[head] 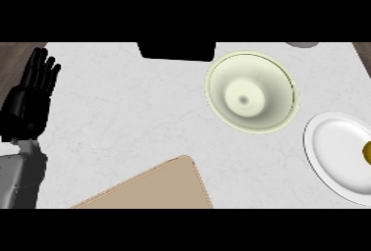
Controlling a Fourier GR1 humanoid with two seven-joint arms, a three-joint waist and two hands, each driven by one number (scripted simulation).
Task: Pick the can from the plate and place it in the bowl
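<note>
Left hand (30,93) resting open at the left edge – right hand not in frame.
Fingers straight and up, holding nothing. Pale green bowl (270,63) sits upper right, white plate (330,147) at the right edge just below it; the can (366,152) (only a yellowish sliver shows) is on the plate. Tan board (159,188) at bottom centre.
</note>
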